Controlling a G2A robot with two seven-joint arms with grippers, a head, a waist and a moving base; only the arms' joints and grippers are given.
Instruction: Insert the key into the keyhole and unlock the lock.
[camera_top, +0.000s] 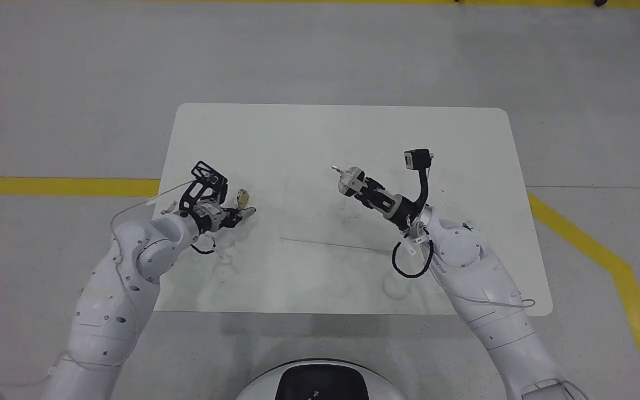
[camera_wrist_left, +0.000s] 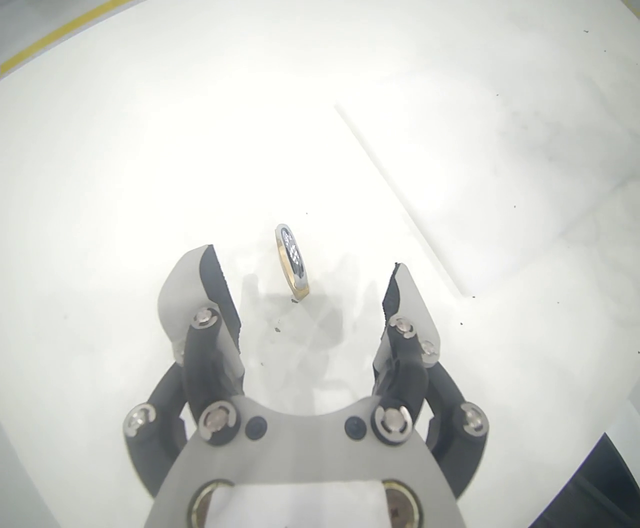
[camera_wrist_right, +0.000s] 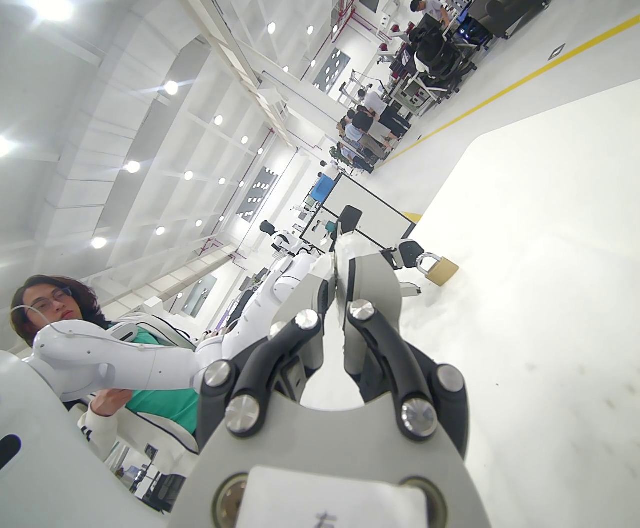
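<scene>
The left arm comes in low from the table's (camera_top: 300, 130) left edge, and its gripper (camera_wrist_left: 304, 265) sits right at the lock (camera_wrist_left: 290, 255). Its fingers (camera_wrist_left: 215, 280) are spread wide apart, one on each side of the lock and touching neither face. The right arm is bent at the elbow with its wrist raised, and its gripper (camera_wrist_right: 340, 250) is held well to the right of the lock, aimed back at it. Its fingers are pressed together on a thin metal piece, apparently the key (camera_top: 336, 170), whose tip pokes out toward the lock.

The left wrist view catches the lock edge-on, a narrow brass rim standing on the table. The right wrist view shows its broad brass body and steel shackle, just beside the left gripper.

The table is plain white, and a faint seam (camera_wrist_left: 395, 195) runs across it past the lock. A yellow floor line (camera_top: 70, 186) runs beyond the lock's side of the table. Rows of ceiling lights (camera_wrist_right: 171, 87) hang high over the hall.
</scene>
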